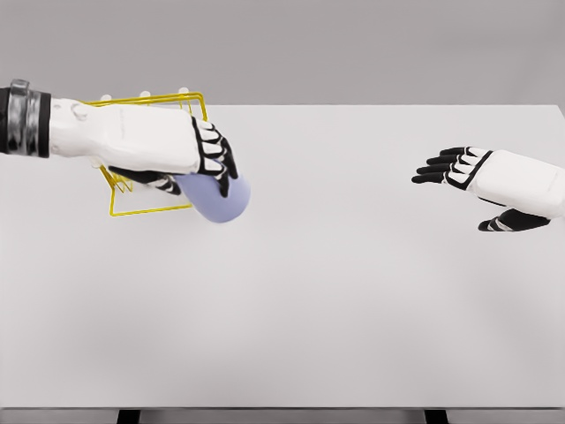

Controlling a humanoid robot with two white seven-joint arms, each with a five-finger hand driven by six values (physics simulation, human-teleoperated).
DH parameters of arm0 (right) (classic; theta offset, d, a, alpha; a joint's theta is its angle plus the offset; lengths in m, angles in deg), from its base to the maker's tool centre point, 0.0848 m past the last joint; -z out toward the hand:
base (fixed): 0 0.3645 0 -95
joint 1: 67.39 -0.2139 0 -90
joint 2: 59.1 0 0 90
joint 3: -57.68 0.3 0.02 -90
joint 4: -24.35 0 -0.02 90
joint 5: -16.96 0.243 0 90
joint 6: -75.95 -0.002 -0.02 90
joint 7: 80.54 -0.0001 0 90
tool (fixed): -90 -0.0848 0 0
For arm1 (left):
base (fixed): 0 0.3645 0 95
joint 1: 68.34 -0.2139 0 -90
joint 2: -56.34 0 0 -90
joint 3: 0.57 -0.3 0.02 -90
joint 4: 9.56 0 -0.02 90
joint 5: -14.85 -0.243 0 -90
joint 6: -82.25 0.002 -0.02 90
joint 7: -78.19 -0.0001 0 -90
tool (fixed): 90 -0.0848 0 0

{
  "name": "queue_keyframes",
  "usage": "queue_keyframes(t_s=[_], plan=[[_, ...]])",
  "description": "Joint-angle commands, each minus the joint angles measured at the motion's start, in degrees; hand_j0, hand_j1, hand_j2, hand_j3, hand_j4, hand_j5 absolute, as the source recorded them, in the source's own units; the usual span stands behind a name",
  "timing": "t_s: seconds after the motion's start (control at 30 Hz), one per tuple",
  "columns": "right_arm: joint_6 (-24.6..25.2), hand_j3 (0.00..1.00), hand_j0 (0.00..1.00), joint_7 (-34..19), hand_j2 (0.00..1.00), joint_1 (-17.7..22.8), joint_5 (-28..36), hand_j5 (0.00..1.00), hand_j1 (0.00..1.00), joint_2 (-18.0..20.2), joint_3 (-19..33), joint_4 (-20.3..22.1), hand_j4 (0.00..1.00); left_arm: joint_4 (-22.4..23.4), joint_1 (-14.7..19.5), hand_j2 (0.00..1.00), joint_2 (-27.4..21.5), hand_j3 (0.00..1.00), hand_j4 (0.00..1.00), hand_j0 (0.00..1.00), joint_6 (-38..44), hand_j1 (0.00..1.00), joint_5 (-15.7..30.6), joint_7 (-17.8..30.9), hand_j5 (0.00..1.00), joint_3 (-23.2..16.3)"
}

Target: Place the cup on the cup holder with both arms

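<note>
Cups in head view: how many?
1. A pale blue cup is gripped in the left hand, at the right edge of the yellow wire cup holder on the table's far left. The arm may hide more.

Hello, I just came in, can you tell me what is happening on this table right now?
A simulated humanoid robot is working at a white table. Its left hand is closed around a pale lavender cup and holds it at the right edge of a yellow wire cup holder in the table's far left part. Whether the cup already rests on the holder cannot be told. The right hand holds nothing; its fingers are spread, far off at the right side.
</note>
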Motion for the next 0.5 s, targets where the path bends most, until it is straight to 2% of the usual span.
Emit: queue_keyframes(t_s=[0.0,0.33,0.47], plan=[[0.2,1.0,1.0,0.0,1.0,0.0,0.4,1.0,1.0,0.1,0.0,0.0,1.0,0.0,0.0,0.54,-0.8,0.54,0.54,0.54,0.2,0.54,0.9,0.0,0.54,1.5],[0.2,1.0,1.0,0.0,1.0,0.4,0.4,1.0,1.0,0.7,0.1,0.0,1.0,0.5,0.0,0.54,-2.4,0.54,0.54,0.54,0.2,0.54,1.9,0.0,0.54,4.9],[0.2,1.0,1.0,0.0,1.0,0.4,0.5,1.0,1.0,0.7,0.1,0.0,1.0,0.8,0.1,0.54,-3.3,0.54,0.54,0.54,0.2,0.54,1.9,0.0,0.54,5.0]])
